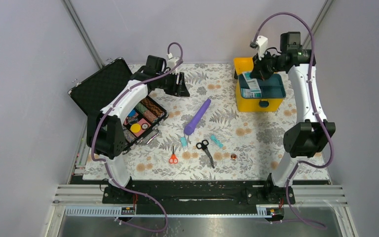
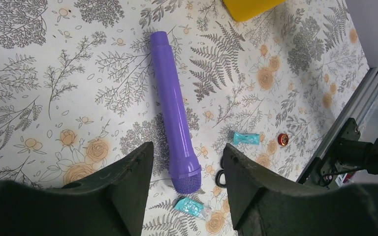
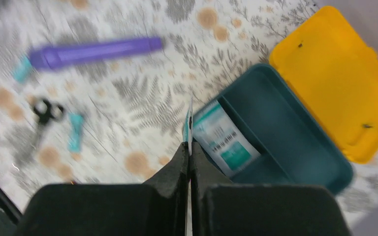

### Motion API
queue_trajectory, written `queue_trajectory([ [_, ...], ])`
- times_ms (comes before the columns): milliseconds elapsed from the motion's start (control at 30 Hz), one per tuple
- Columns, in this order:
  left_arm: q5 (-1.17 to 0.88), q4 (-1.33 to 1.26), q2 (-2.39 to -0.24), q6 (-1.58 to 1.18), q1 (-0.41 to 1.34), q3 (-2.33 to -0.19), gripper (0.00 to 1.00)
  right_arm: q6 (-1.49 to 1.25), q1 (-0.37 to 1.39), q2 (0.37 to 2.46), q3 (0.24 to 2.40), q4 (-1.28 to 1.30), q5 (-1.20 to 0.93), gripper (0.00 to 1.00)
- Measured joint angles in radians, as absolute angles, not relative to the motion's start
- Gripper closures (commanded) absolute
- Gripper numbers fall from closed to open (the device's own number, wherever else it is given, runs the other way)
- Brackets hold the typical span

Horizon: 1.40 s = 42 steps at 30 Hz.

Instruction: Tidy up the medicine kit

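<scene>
The medicine kit (image 1: 271, 101) is a yellow case standing open at the back right, with its teal tray (image 3: 295, 147) and yellow lid (image 3: 337, 73) in the right wrist view. A white and teal packet (image 3: 222, 141) lies in the tray's left compartment. My right gripper (image 3: 189, 147) hovers over the tray's left edge, shut on a thin flat packet (image 3: 189, 120) seen edge-on. My left gripper (image 2: 187, 182) is open with nothing between its fingers. It hangs above a purple cylinder (image 2: 173, 118) on the floral table.
A black case (image 1: 109, 91) with colourful rolls stands open at the left. The purple cylinder (image 1: 197, 116), two teal sachets (image 1: 183, 142) (image 1: 216, 141), black scissors (image 1: 206, 149), red scissors (image 1: 173, 158) and a small red round thing (image 1: 233, 156) lie mid-table.
</scene>
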<state>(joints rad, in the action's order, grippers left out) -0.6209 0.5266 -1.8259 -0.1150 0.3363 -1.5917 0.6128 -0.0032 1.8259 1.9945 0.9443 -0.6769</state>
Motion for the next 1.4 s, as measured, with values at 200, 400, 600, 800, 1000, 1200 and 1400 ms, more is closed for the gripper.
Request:
queue_trajectory([
  [200,-0.62,0.521,-1.821,-0.119,0.335,-1.592,0.46,1.048,0.025,1.812,2.015,1.173,-0.524,1.0],
  [400,-0.617,0.521,-1.821,-0.122,0.335,-1.592,0.46,1.24,0.028,1.902,2.104,1.263,-0.464,1.0],
  [600,-0.606,0.521,-1.802,-0.12,0.335,-1.568,0.46,1.348,0.029,1.994,2.23,1.304,-0.444,1.0],
  [800,-0.589,0.523,-1.78,-0.101,0.335,-1.561,0.46,1.422,0.034,2.044,2.244,1.326,-0.427,1.0],
  [1000,-0.57,0.526,-1.766,-0.084,0.335,-1.56,0.46,1.463,0.051,2.079,2.247,1.345,-0.427,1.0],
  [1200,-0.559,0.529,-1.76,-0.075,0.335,-1.547,0.46,1.491,0.076,2.087,2.247,1.384,-0.424,1.0],
  [1400,-0.546,0.53,-1.76,-0.075,0.334,-1.544,0.46,1.515,0.083,2.112,2.247,1.416,-0.39,1.0],
])
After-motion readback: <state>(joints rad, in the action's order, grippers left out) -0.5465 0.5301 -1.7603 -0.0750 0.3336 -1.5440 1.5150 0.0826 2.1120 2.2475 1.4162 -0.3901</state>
